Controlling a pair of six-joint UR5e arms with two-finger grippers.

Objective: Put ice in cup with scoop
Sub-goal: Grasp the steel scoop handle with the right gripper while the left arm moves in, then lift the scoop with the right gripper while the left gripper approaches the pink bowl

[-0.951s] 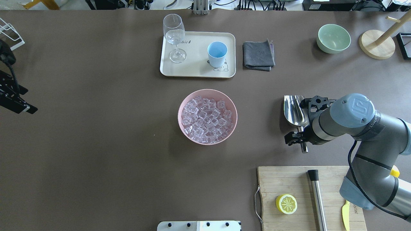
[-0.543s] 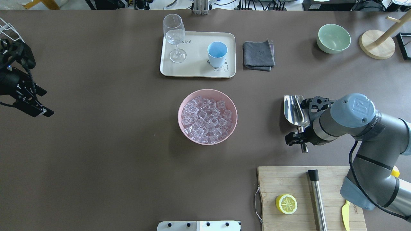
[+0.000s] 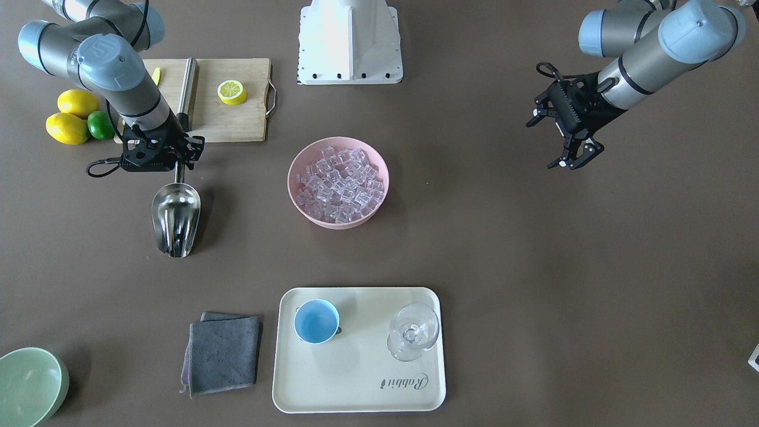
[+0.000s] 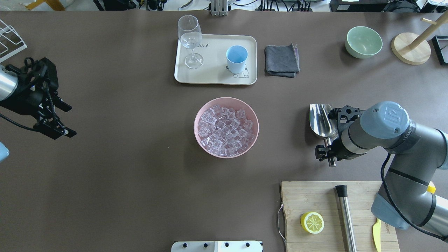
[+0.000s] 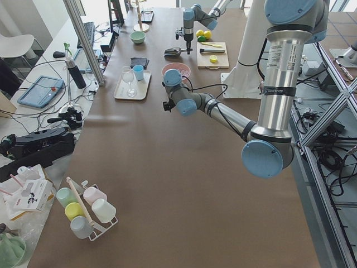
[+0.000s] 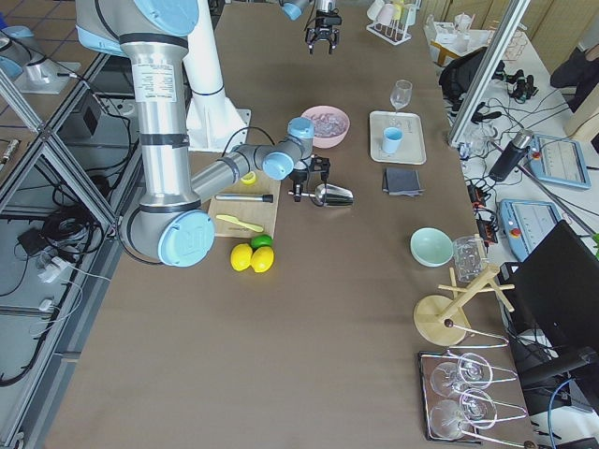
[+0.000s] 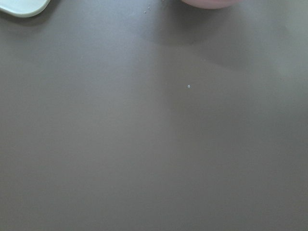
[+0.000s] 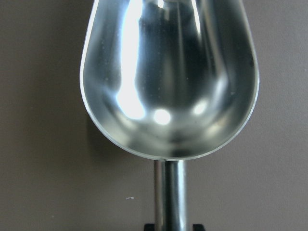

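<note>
The ice (image 4: 225, 131) fills a pink bowl (image 4: 196, 120) at the table's middle; it also shows in the front view (image 3: 338, 184). The light-blue cup (image 4: 237, 57) stands upright and empty on a cream tray (image 4: 213, 75), and shows in the front view (image 3: 316, 321). The steel scoop (image 4: 320, 119) lies on the table right of the bowl, trough away from the robot. My right gripper (image 4: 327, 154) is closing on its thin handle; the right wrist view shows the empty trough (image 8: 168, 72). My left gripper (image 4: 68, 119) is open and empty, far left of the bowl.
A stemmed glass (image 4: 190, 38) shares the tray. A grey cloth (image 4: 281, 60) and a pale-green bowl (image 4: 363, 42) sit at the far right. A cutting board (image 4: 315, 199) with a lemon half (image 4: 312, 222) and a steel cylinder (image 4: 344, 213) lies near the right arm.
My left arm has come in from the left edge toward the table's middle. My right gripper's fingers have narrowed onto the scoop handle. The scoop has not moved.
</note>
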